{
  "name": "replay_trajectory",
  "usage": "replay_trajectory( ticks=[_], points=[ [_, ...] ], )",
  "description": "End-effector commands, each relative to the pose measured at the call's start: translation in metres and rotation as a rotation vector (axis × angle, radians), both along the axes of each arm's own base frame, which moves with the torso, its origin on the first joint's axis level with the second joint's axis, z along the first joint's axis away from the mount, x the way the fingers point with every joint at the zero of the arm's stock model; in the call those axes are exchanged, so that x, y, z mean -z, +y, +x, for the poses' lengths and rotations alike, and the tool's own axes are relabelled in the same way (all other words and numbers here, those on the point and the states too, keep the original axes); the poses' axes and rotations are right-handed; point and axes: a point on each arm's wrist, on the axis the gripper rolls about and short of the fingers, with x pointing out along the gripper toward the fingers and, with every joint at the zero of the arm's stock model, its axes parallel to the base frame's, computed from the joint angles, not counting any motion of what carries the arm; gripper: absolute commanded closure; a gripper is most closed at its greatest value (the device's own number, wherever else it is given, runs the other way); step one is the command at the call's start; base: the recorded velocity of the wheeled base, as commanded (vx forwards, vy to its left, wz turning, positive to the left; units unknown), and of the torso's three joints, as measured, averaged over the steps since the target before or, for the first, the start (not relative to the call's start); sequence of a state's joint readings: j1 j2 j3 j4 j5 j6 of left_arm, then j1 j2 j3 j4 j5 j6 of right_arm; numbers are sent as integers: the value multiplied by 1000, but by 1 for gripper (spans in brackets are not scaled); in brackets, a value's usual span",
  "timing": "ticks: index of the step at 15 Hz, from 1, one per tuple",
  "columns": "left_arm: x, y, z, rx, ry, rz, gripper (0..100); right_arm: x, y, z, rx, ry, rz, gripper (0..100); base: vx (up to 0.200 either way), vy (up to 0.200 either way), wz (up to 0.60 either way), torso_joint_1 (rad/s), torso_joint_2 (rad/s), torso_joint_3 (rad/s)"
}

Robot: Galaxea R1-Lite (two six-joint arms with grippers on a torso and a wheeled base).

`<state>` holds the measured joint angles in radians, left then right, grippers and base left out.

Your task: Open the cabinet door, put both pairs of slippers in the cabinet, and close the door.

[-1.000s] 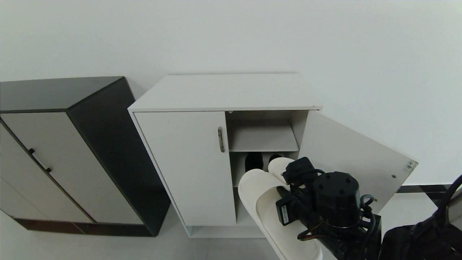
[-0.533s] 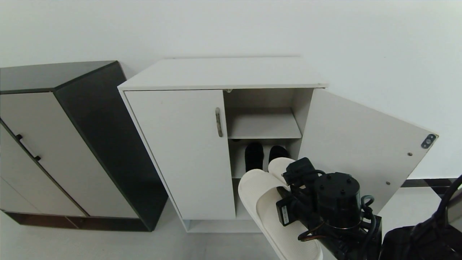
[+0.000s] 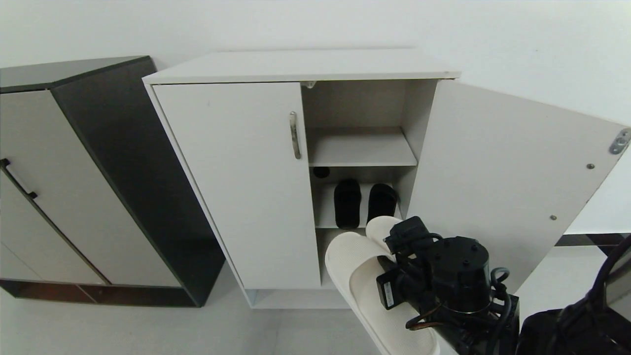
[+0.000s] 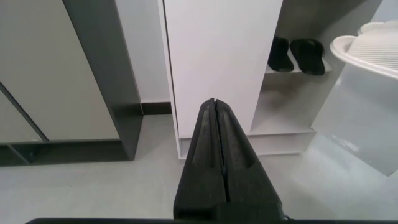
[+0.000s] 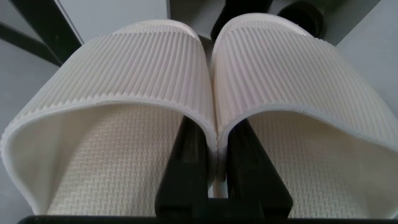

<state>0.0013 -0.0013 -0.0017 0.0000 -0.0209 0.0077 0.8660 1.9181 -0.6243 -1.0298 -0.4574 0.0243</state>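
Note:
The white cabinet (image 3: pixel 231 187) stands with its left door closed and its right door (image 3: pixel 503 182) swung wide open. A pair of black slippers (image 3: pixel 365 201) lies on the middle shelf, also seen from the left wrist as black slippers (image 4: pixel 298 55). My right gripper (image 5: pixel 216 158) is shut on the pair of white slippers (image 3: pixel 360 276), pinching their inner edges together, toes toward the open compartment just below the black pair. My left gripper (image 4: pixel 214 112) is shut and empty, held level well above the floor in front of the closed door.
A dark cabinet (image 3: pixel 74 172) with beige doors stands close to the left of the white one. The upper shelf (image 3: pixel 360 148) holds nothing. Grey floor (image 3: pixel 148 330) lies in front of both cabinets.
The whole head view has shifted: the cabinet now looks larger and higher, and its shelves show more fully. The right gripper keeps the white slippers in the same hold.

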Motion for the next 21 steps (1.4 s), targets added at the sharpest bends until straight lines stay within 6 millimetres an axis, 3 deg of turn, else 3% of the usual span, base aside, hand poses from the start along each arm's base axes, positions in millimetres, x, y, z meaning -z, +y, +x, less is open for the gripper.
replay_trajectory(
  ticks=[1,6,15,18,21],
  points=[
    [0,0,0,0,1,0,100,2,0,1,1,4,-4,100,0,0,0,-41,452,378],
    [0,0,0,-1,1,0,100,7,1,2,2,14,-16,100,0,0,0,-25,336,315],
    [0,0,0,0,1,0,100,22,4,12,18,4,-16,100,0,0,0,0,14,12],
    [0,0,0,-1,0,0,100,6,24,13,24,-42,-12,100,0,0,0,0,0,0],
    [0,0,0,-1,1,0,100,-46,56,29,191,51,87,100,0,0,0,0,0,0]
  ],
)
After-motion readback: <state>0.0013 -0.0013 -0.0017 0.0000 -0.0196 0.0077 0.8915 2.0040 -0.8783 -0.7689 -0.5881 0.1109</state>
